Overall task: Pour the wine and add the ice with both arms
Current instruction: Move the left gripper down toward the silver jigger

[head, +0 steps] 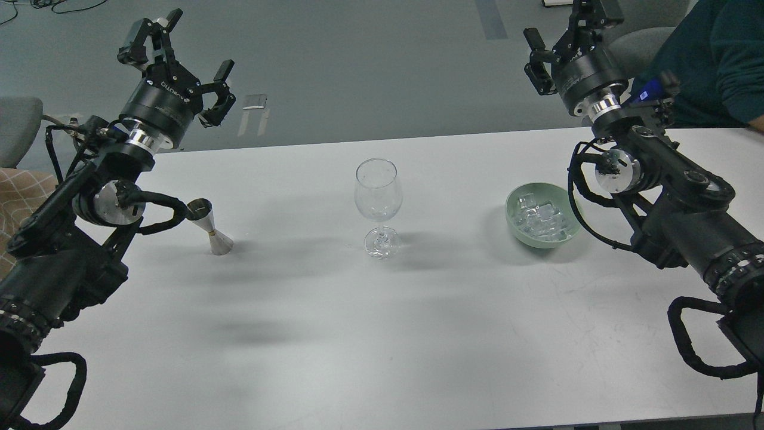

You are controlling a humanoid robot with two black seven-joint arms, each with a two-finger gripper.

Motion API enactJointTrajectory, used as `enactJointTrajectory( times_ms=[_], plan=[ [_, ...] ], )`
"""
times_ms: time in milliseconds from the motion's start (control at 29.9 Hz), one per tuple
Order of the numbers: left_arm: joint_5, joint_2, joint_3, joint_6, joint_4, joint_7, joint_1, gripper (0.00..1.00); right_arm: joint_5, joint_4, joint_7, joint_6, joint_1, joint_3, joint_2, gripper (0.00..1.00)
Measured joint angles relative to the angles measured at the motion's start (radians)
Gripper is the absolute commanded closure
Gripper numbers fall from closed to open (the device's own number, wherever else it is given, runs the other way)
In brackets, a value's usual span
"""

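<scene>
**Both Arms Raised, Glass and Ice Untouched**

While both arms are held high above the far half of the white table (382, 358), nothing is gripped by either one. The left gripper (179, 51) is seen at the upper left with its fingers spread wide apart and empty. The right gripper (567, 42) is raised at the upper right; its fingers are also parted and nothing is held between them, though its top is cut off by the edge of the view.

A clear stemmed wine glass (378, 206) is stood upright near the middle of the table, well apart from both grippers. To its left, a small metal measuring cup (212, 230) is placed upright, partly behind a cable of the left arm. Whether wine is held in it cannot be told. To the right of the glass, the ice (542, 220) is heaped in a pale green bowl (514, 209), just beside the right arm.

A person in a dark teal top (716, 54) is seated at the far right corner.
</scene>
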Motion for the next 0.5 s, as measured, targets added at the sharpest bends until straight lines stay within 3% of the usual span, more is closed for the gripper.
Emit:
enactJointTrajectory(
  times_ms=[501],
  plan=[
    [0.0,-0.004,-0.015,0.026,0.034,-0.001,0.02,0.02,0.009,0.003,0.0,-0.002,0.009,0.005,0.012,0.0]
  ],
)
